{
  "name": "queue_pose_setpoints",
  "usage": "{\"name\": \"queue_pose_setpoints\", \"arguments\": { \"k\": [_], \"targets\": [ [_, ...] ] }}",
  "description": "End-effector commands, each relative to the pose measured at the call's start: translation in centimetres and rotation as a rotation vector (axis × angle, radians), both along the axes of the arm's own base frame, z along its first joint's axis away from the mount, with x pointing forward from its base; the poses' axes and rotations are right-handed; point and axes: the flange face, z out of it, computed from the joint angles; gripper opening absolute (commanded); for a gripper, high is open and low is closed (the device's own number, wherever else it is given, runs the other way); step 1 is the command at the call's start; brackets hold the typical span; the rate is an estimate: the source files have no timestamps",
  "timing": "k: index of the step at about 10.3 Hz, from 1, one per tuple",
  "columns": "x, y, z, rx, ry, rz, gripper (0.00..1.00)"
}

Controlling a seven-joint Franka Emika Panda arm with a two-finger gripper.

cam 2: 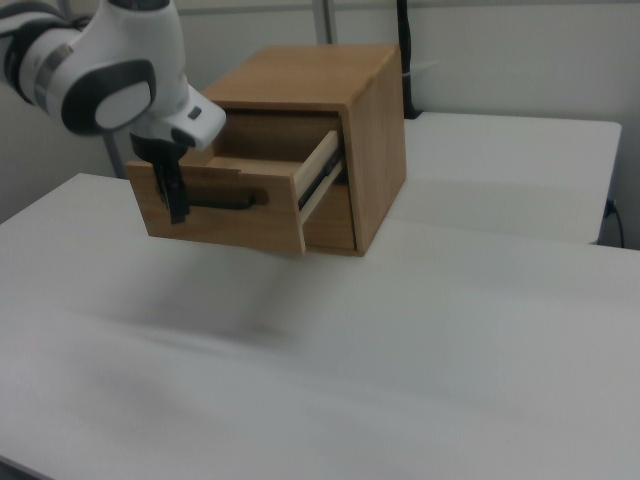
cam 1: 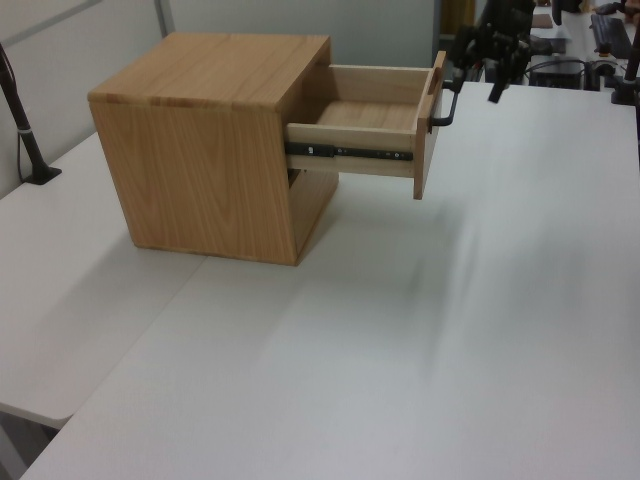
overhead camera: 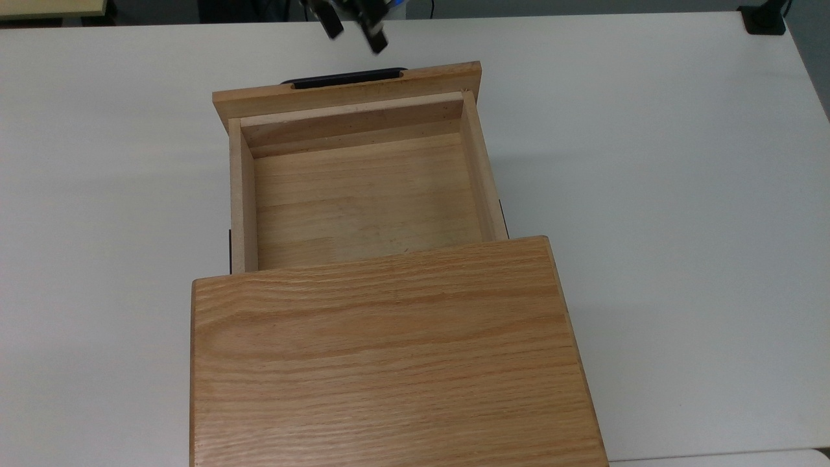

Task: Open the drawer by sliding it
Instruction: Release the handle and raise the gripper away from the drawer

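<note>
Top view: light oak box-shaped drawer (overhead camera: 363,194) pulled well out of the oak cabinet (overhead camera: 389,357) toward the far table edge, long black bar handle (overhead camera: 347,78) on its front panel. Black two-finger gripper (overhead camera: 353,26) just beyond the handle, fingers spread apart, clear of it, gripping nothing.

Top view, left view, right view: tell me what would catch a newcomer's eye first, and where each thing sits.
The oak cabinet on the white table stands out first. Its drawer is pulled far out toward the top view's upper edge, and its inside is bare. Just past the drawer front's black handle, the gripper hangs open and apart from the handle; in the right view the white arm looms over the drawer front.
</note>
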Motion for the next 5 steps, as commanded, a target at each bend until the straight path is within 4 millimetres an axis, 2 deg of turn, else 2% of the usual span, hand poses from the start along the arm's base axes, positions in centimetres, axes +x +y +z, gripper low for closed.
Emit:
{"name": "queue_pose_setpoints", "arguments": {
  "k": [1,3,5],
  "targets": [
    [-1.4,-0.5,4.1,-0.191,-0.016,0.429,1.0],
    [-1.3,-1.1,6.2,-0.396,0.057,0.528,1.0],
    [-0.6,-0.4,5.1,-0.516,0.14,0.695,1.0]
  ]
}}
